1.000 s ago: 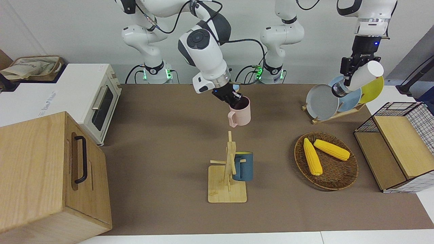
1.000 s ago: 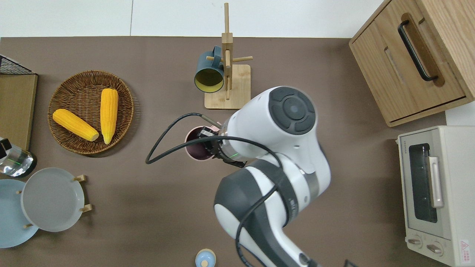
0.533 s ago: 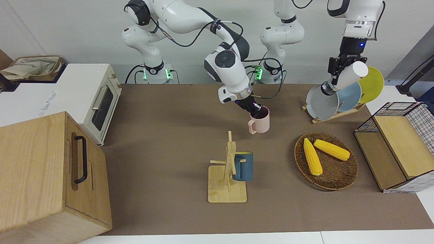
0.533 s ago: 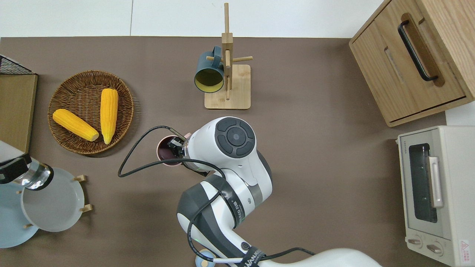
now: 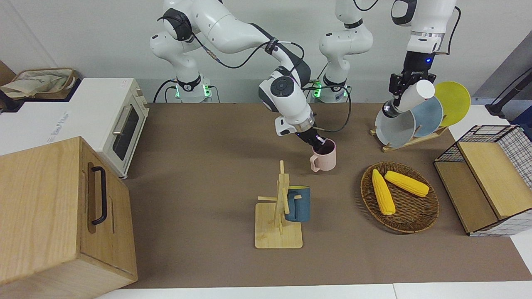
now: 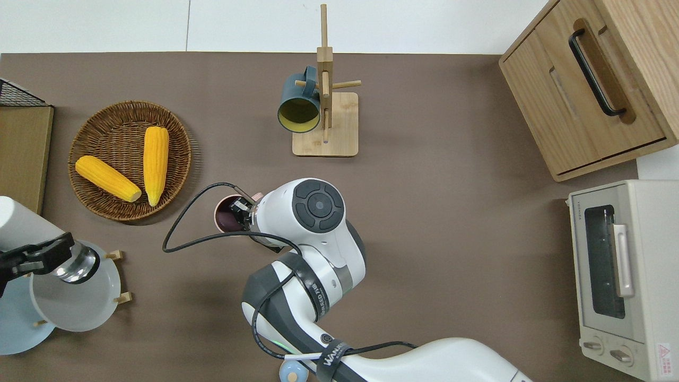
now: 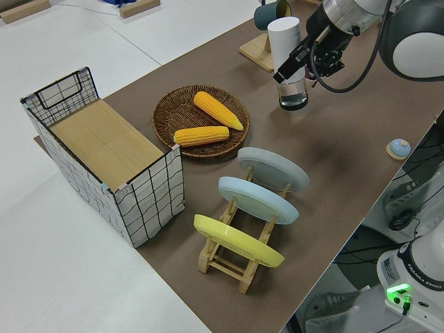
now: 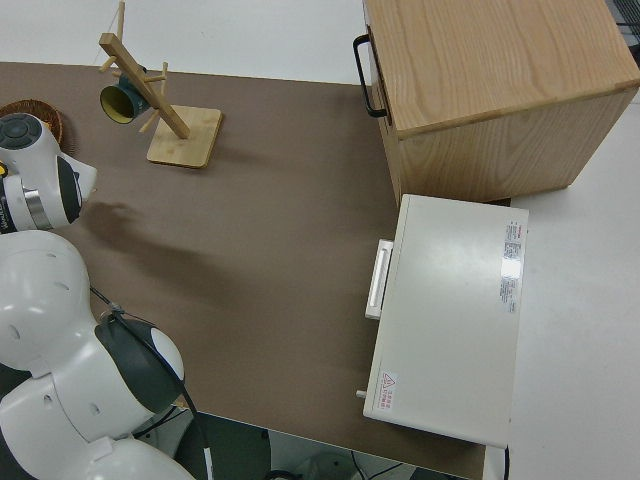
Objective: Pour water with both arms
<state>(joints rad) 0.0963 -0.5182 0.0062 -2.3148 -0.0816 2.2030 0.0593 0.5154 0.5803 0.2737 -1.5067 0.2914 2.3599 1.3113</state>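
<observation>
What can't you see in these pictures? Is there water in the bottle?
- Water in the bottle: its white sleeve covers most of it in every view.
- Pink mug on the table or lifted: cannot tell in the front view.
- Pink mug's rim in the overhead view: partly hidden by the right gripper.
- Left gripper: its arm is cut off by the overhead view's edge.

Right tool [image 6: 240, 212] grips pink mug [image 6: 227, 215] rim.

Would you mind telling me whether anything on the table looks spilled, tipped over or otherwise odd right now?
Nothing stands out. The pink mug is upright in the right gripper, the left gripper holds the tilted white bottle over the plate rack, and no spill shows on the table.
</observation>
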